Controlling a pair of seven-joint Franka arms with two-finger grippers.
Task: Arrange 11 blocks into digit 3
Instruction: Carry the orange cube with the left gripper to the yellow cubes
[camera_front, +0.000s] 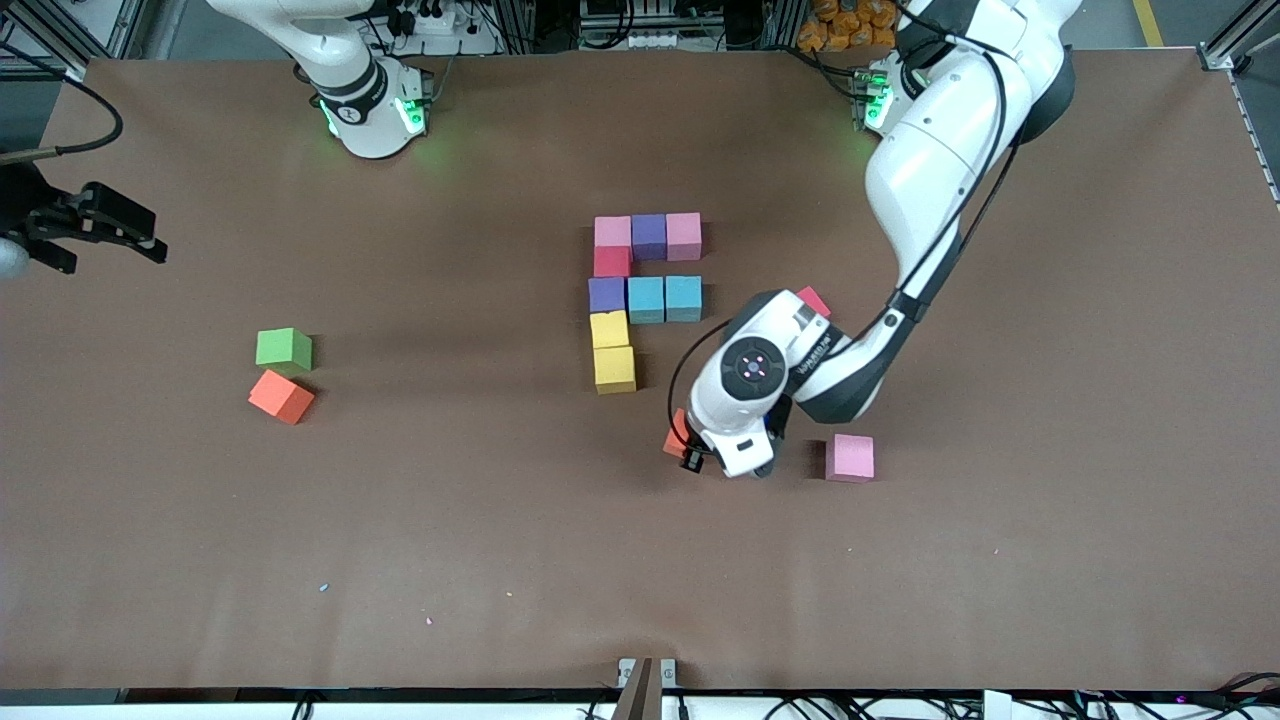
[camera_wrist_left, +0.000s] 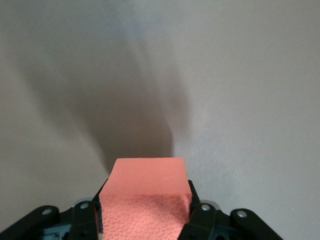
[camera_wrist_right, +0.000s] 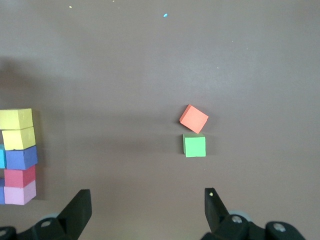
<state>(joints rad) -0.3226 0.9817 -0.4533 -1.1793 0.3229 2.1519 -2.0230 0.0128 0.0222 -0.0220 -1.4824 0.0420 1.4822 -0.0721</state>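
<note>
My left gripper (camera_front: 683, 437) (camera_wrist_left: 145, 202) is closing on an orange block (camera_front: 677, 431) (camera_wrist_left: 148, 176), low at the table and nearer the front camera than the figure. The figure is a row of pink (camera_front: 612, 231), purple (camera_front: 649, 236) and pink (camera_front: 684, 235) blocks, with a spine of crimson (camera_front: 612, 261), purple (camera_front: 606, 294) and two yellow blocks (camera_front: 613, 350). Two sky-blue blocks (camera_front: 664, 298) form its middle bar. My right gripper (camera_front: 148, 241) (camera_wrist_right: 147, 205) waits open at the right arm's end of the table, holding nothing.
Loose on the table: a pink block (camera_front: 850, 457) beside the left hand, a crimson block (camera_front: 814, 300) partly hidden by the left arm, and an orange block (camera_front: 281, 396) (camera_wrist_right: 194, 118) touching a green cube (camera_front: 283, 348) (camera_wrist_right: 194, 145) toward the right arm's end.
</note>
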